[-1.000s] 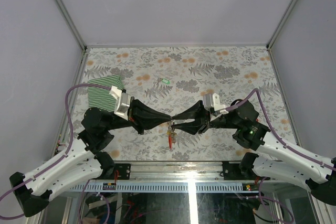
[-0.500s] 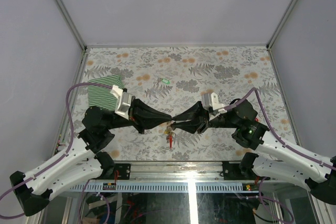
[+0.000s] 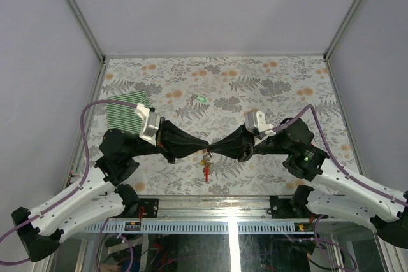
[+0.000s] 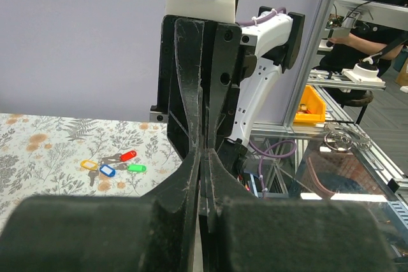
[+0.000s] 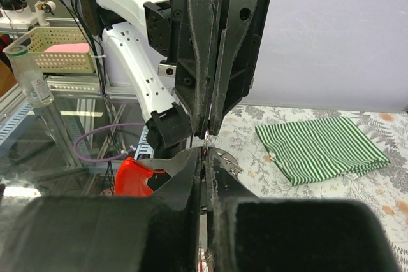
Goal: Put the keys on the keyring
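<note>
My left gripper (image 3: 203,144) and right gripper (image 3: 214,148) meet tip to tip above the front middle of the table. Both are shut on the metal part of the keyring (image 3: 206,169), whose red piece hangs below the tips. In the right wrist view the grey metal strip and red piece (image 5: 132,178) stick out left of my shut right gripper (image 5: 204,155). In the left wrist view my left gripper (image 4: 205,155) is shut. Loose keys (image 4: 118,164) with red, yellow, blue and green heads lie on the table; in the top view the right arm hides them.
A folded green striped cloth (image 3: 126,113) lies at the left of the flowered table (image 3: 280,81), also in the right wrist view (image 5: 322,148). Metal frame posts stand at the table's corners. Walls close in the back and sides.
The right gripper has shut. The gripper tips stay together and the red piece still hangs below them.
</note>
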`<action>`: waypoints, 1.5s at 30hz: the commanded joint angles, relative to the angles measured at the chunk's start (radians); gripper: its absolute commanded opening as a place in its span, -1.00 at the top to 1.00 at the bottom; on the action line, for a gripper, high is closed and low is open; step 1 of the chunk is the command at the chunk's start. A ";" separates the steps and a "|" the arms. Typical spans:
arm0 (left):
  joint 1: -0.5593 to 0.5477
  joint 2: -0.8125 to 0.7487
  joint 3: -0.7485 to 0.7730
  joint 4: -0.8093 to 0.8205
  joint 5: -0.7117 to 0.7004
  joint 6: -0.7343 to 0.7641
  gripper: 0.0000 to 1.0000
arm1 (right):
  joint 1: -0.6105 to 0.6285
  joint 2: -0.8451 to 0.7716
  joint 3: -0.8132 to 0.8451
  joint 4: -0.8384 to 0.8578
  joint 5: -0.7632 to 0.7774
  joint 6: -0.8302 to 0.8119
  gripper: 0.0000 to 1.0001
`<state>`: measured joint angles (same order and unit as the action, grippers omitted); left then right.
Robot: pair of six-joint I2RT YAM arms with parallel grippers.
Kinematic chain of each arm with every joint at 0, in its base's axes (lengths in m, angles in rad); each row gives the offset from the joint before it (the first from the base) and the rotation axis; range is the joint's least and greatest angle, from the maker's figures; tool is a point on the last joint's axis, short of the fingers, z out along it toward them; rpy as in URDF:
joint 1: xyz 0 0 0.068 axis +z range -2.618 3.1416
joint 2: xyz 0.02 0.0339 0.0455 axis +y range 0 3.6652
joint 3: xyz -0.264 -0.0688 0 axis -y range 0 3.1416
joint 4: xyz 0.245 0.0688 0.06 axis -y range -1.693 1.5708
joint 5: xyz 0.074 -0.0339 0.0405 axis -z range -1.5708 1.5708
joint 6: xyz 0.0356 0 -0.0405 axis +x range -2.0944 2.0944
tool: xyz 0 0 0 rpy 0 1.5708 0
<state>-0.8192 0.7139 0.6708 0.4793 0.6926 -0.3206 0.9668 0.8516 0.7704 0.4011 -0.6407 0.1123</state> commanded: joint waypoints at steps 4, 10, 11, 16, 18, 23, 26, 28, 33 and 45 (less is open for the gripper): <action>-0.001 -0.019 0.051 0.018 -0.018 0.024 0.79 | 0.001 -0.005 0.157 -0.243 0.046 -0.088 1.00; -0.001 -0.035 0.073 -0.124 -0.058 0.087 0.51 | 0.001 0.041 0.369 -0.664 0.120 -0.225 1.00; -0.002 -0.035 0.076 -0.142 -0.068 0.094 0.50 | 0.001 0.061 0.408 -0.741 0.139 -0.246 1.00; -0.001 -0.024 0.086 -0.192 -0.087 0.122 0.48 | 0.001 0.159 0.595 -1.041 0.213 -0.311 1.00; -0.002 -0.023 0.086 -0.204 -0.096 0.131 0.47 | 0.001 0.199 0.661 -1.138 0.241 -0.324 1.00; -0.001 -0.023 0.081 -0.253 -0.124 0.150 0.37 | 0.001 0.302 0.813 -1.342 0.317 -0.325 1.00; -0.001 -0.032 0.066 -0.260 -0.129 0.146 0.30 | 0.001 0.356 0.856 -1.413 0.380 -0.310 1.00; -0.002 -0.041 0.051 -0.257 -0.137 0.143 0.26 | 0.001 0.381 0.868 -1.454 0.399 -0.305 1.00; -0.002 -0.070 0.009 -0.238 -0.165 0.137 0.20 | 0.002 0.483 0.935 -1.579 0.365 -0.292 1.00; -0.002 -0.108 -0.082 -0.210 -0.164 0.115 0.04 | 0.003 0.709 1.098 -1.791 0.291 -0.241 1.00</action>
<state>-0.8192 0.6273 0.6098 0.2310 0.5396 -0.2016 0.9668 1.5471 1.7878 -1.3151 -0.3046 -0.1555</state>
